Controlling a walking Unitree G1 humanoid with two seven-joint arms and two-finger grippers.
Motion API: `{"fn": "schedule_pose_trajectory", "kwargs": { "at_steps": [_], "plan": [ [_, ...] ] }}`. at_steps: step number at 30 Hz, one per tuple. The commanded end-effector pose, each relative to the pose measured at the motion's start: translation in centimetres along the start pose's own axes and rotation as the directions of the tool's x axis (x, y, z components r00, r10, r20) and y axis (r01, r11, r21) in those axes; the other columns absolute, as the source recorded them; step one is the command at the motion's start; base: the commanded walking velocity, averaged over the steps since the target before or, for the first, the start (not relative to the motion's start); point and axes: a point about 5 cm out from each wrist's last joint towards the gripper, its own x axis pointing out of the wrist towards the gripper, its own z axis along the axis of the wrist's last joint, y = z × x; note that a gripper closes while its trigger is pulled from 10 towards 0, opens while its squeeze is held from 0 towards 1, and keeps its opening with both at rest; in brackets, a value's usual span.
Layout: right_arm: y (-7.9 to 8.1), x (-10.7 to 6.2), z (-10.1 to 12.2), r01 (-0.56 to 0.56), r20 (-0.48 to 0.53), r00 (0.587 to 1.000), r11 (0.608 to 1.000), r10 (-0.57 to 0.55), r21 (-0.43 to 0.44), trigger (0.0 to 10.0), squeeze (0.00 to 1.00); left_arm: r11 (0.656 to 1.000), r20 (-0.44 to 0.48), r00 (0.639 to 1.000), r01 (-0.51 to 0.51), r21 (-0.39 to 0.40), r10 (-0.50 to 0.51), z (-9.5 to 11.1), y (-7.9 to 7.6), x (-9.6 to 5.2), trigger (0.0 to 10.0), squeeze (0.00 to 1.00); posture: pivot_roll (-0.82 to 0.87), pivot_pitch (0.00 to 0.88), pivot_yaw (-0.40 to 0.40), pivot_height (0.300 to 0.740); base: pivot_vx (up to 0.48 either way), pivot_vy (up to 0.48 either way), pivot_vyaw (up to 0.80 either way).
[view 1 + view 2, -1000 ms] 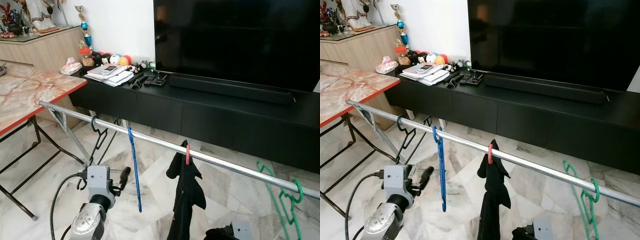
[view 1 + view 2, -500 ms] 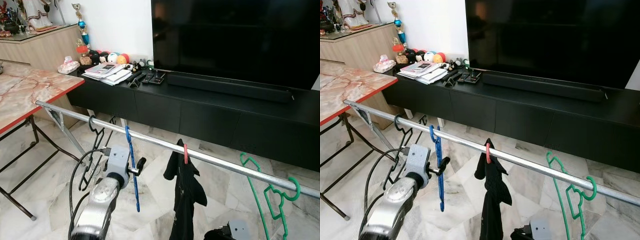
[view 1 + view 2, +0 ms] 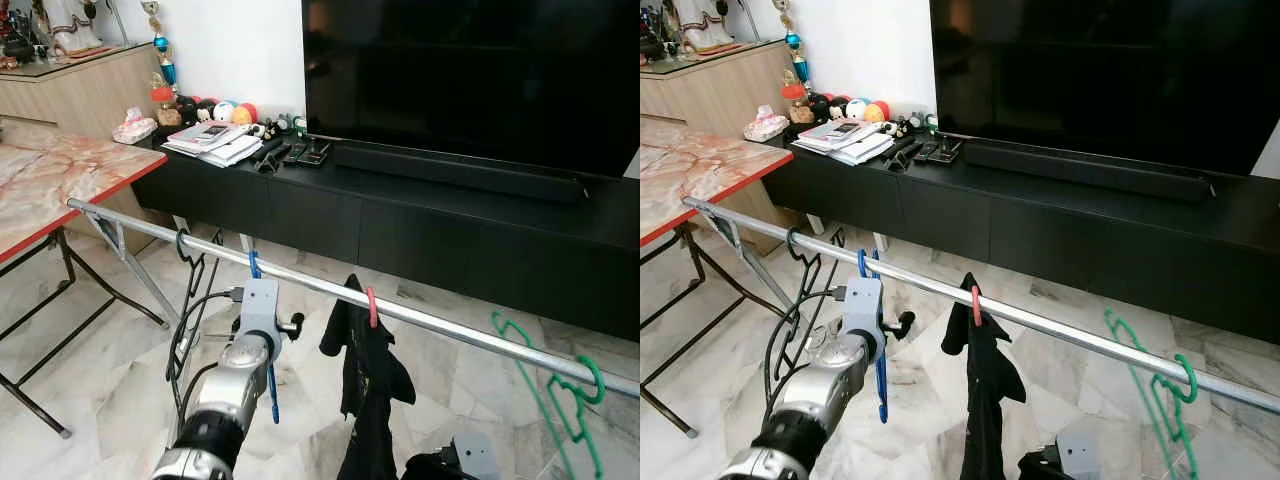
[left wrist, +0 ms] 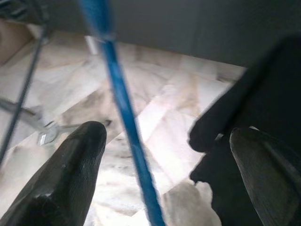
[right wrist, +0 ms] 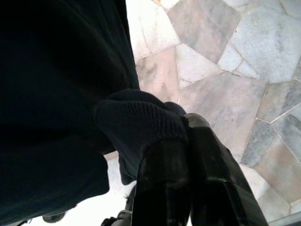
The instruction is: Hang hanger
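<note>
Left gripper raised to the rail, fingers spread either side of the blue hanger, which hangs hooked on the rail; not yet clamped, likely lining up to grasp it. Right gripper, low by the floor, is pinched on the black garment, apparently steadying it.

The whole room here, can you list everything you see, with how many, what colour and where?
rail: one, silver, across the foreground
blue hanger: one, on the rail, between the open left claw's fingers
black hanger: one, on the rail, left
green hanger: one, on the rail, right
black garment: one, on a red hook mid-rail
television: one, black, on a black cabinet
table: one, marble-topped, left
left claw: astride the blue hanger
right claw: shut on the black garment
</note>
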Motion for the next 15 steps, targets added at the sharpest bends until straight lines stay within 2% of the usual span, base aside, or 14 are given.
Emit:
{"fn": "schedule_pose_trajectory", "kwargs": {
  "at_steps": [1,6,7,13,14,15],
  "plan": [
    [-0.04,0.11,0.46,-0.001,0.011,1.0,1.0,0.001,-0.006,10.0,0.0,0.999,-0.009,0.999,-0.046,-0.025,0.046,0.1,0.32,0.3,10.0,0.0,0.07,0.0,0.018,0.74,0.0,0.0,0.0],
    [-0.06,0.1,0.43,-0.001,0.011,1.0,1.0,0.001,-0.008,10.0,0.0,0.996,-0.016,0.997,-0.079,-0.038,0.078,0.23,0.71,0.66,10.0,0.0,0.07,0.0,0.018,0.74,0.0,0.0,0.0],
    [-0.09,0.1,0.41,-0.002,0.009,1.0,1.0,0.002,-0.01,10.0,0.0,0.994,-0.026,0.997,-0.076,-0.073,0.074,0.15,0.83,0.84,10.0,0.0,0.06,0.0,0.017,0.74,0.0,0.0,0.0],
    [-0.26,0.05,0.32,-0.001,0.007,1.0,1.0,0.001,-0.021,10.0,0.0,0.989,-0.054,0.995,-0.094,-0.113,0.089,-0.31,1.24,1.21,10.0,0.0,0.04,0.0,0.008,0.74,0.0,0.0,0.0],
    [-0.28,0.05,0.32,-0.001,0.007,1.0,1.0,0.001,-0.022,10.0,0.0,0.988,-0.054,0.995,-0.096,-0.118,0.09,-0.31,1.28,1.24,5.6,0.0,0.04,0.0,0.008,0.74,0.0,0.0,0.0],
    [-0.37,0.03,0.31,0.0,0.007,1.0,1.0,0.0,-0.024,10.0,0.0,0.986,-0.058,0.994,-0.1,-0.136,0.093,-0.38,1.28,1.28,2.9,0.0,0.04,0.0,0.004,0.74,0.0,0.0,0.0]
  ]
}}
